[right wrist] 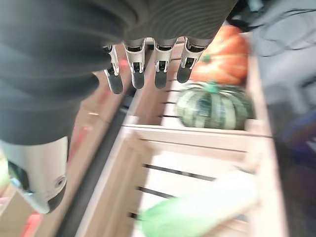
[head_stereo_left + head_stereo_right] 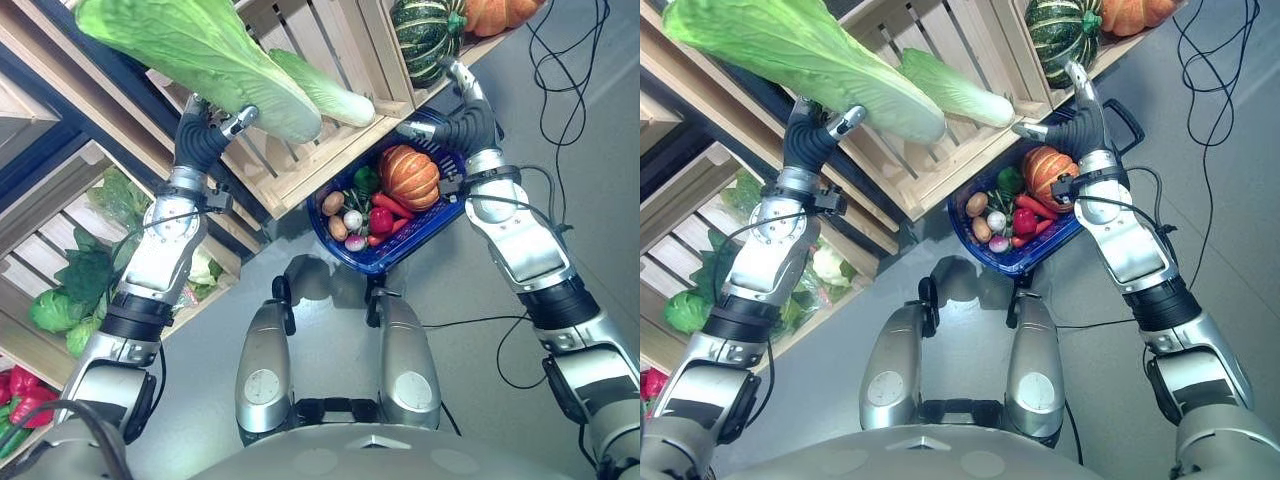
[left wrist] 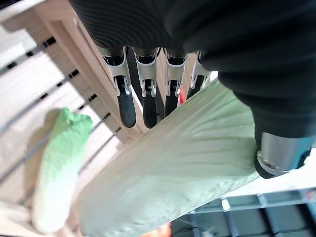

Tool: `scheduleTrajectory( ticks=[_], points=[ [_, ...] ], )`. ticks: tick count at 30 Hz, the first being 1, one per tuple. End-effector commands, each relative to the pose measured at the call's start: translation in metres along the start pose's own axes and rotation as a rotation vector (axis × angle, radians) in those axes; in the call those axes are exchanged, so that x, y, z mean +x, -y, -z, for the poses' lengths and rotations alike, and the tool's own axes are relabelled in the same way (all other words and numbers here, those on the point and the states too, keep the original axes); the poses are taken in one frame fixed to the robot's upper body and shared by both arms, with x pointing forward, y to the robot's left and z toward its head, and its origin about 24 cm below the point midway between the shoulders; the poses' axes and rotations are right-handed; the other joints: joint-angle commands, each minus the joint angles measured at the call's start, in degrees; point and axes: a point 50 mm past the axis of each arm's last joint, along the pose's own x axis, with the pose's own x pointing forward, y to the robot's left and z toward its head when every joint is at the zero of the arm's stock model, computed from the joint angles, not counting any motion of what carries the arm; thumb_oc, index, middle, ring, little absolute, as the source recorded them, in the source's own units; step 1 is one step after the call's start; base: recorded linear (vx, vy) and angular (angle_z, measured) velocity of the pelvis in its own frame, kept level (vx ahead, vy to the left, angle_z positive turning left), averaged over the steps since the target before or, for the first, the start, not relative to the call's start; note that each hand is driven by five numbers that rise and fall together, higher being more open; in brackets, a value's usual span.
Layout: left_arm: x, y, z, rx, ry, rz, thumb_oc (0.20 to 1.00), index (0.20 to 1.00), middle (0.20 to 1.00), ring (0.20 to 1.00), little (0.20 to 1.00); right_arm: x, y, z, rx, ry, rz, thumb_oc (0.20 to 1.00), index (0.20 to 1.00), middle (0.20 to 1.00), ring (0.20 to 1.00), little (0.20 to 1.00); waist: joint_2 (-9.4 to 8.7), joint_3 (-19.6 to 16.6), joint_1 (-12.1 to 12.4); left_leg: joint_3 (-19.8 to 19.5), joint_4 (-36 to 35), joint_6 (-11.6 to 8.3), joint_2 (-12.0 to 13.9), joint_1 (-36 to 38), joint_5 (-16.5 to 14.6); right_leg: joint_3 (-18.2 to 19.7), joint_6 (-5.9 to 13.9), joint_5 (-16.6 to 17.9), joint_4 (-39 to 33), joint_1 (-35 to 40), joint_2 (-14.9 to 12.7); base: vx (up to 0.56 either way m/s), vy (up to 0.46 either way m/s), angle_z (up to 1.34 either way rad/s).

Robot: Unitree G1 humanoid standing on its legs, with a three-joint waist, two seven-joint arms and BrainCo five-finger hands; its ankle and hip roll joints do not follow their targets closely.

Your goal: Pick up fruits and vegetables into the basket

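My left hand holds a large pale-green napa cabbage up in the air in front of the wooden crates, gripped between thumb and fingers. A second napa cabbage lies in the slatted crate behind it. Lower down, the blue basket holds a small orange pumpkin, a carrot, radishes, a potato and peppers. Its black handle shows by my right wrist. The right hand stays open above the basket, its fingers straight and holding nothing.
A green striped squash and an orange pumpkin sit on the shelf past my right hand. The lower shelves on the left hold leafy greens and red peppers. Grey floor lies below the basket.
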Motion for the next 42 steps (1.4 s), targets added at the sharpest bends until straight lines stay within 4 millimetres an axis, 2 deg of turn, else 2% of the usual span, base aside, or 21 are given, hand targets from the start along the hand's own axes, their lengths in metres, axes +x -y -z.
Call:
scheduleTrajectory(
  ticks=[1, 5, 9, 14, 15, 18, 24, 32, 42],
  points=[
    [0.0, 0.012, -0.016, 0.125, 0.094, 0.054, 0.2, 0.2, 0.2, 0.2, 0.2, 0.004, 0.008, -0.037, 0.029, 0.184, 0.046, 1.0, 1.0, 1.0, 1.0, 1.0, -1.6, -5.67, 0.47, 2.48, -4.16, 2.47, -1.54, -0.51, 1.82, 0.25, 2.97, -6.26, 0.24, 5.34, -2.62, 0.0, 0.0, 0.0],
    [0.0, 0.017, -0.014, 0.205, 0.094, 0.085, 0.2, 0.2, 0.2, 0.2, 0.2, 0.005, 0.002, -0.042, 0.068, 0.192, -0.002, 1.0, 1.0, 1.0, 1.0, 1.0, -1.74, -5.7, 0.96, 2.45, -4.36, 2.37, -1.57, -0.28, 1.77, -0.16, 3.01, -6.21, -0.29, 5.9, -2.81, 0.0, -0.004, 0.01],
    [-0.001, 0.026, -0.01, 0.29, 0.105, 0.121, 0.2, 0.2, 0.2, 0.2, 0.2, 0.004, -0.01, -0.045, 0.182, 0.196, -0.117, 1.0, 1.0, 1.0, 1.0, 1.0, -2.11, -5.71, 1.26, 2.27, -4.53, 2.18, -1.43, -0.22, 1.82, -0.5, 3.05, -6.11, -0.66, 6.27, -2.77, -0.02, -0.024, 0.05],
    [-0.001, 0.034, 0.0, 0.348, 0.081, 0.164, 0.2, 0.2, 0.2, 0.2, 0.2, -0.003, -0.033, -0.047, 0.352, 0.201, -0.288, 1.0, 1.0, 1.0, 1.0, 1.0, -2.48, -5.83, 1.41, 2.12, -4.63, 1.96, -1.36, -0.15, 1.85, -0.79, 3.12, -6.12, -0.57, 6.22, -2.79, 0.0, 0.0, 0.0],
    [-0.002, 0.038, 0.005, 0.358, 0.067, 0.175, 0.2, 0.2, 0.2, 0.2, 0.2, -0.007, -0.042, -0.046, 0.4, 0.197, -0.34, 1.0, 1.0, 1.0, 1.0, 1.0, -2.41, -5.92, 1.44, 2.1, -4.67, 1.91, -1.45, -0.08, 1.9, -0.79, 3.15, -6.11, -0.6, 6.2, -2.81, 0.0, 0.0, 0.0],
    [-0.004, 0.043, 0.009, 0.369, 0.066, 0.184, 0.2, 0.2, 0.2, 0.2, 0.2, -0.011, -0.053, -0.044, 0.474, 0.174, -0.399, 1.0, 1.0, 1.0, 1.0, 1.0, -2.27, -5.94, 1.54, 1.99, -4.61, 1.9, -1.58, -0.01, 1.93, -0.8, 3.14, -6.14, -0.58, 6.23, -2.97, 0.0, 0.0, 0.0],
    [-0.01, 0.061, 0.012, 0.362, 0.104, 0.215, 0.2, 0.2, 0.2, 0.2, 0.2, -0.027, -0.09, -0.031, 0.645, 0.069, -0.587, 1.0, 1.0, 1.0, 1.0, 1.0, -1.7, -5.81, 2.14, 1.56, -4.54, 1.86, -2.12, -0.14, 2.04, -1.14, 3.05, -6.36, -0.38, 6.18, -3.37, 0.0, 0.015, 0.03],
    [-0.01, 0.077, 0.006, 0.363, 0.151, 0.249, 0.2, 0.2, 0.2, 0.2, 0.2, -0.035, -0.108, -0.022, 0.68, 0.012, -0.6, 1.0, 1.0, 1.0, 1.0, 1.0, -1.61, -5.06, 2.15, 1.52, -4.62, 2.13, -2.62, -0.53, 2.17, -1.75, 3.12, -6.16, -0.2, 5.55, -3.62, -0.01, 0.01, 0.07],
    [-0.009, 0.088, -0.004, 0.36, 0.203, 0.208, 0.2, 0.2, 0.2, 0.2, 0.2, -0.032, -0.103, -0.006, 0.659, -0.074, -0.45, 1.0, 1.0, 1.0, 1.0, 1.0, -1.48, -4.21, 1.47, 1.85, -4.54, 2.53, -2.91, -0.86, 1.93, -1.67, 3.13, -6.12, 0.1, 4.85, -3.67, 0.0, 0.013, 0.0]
  ],
)
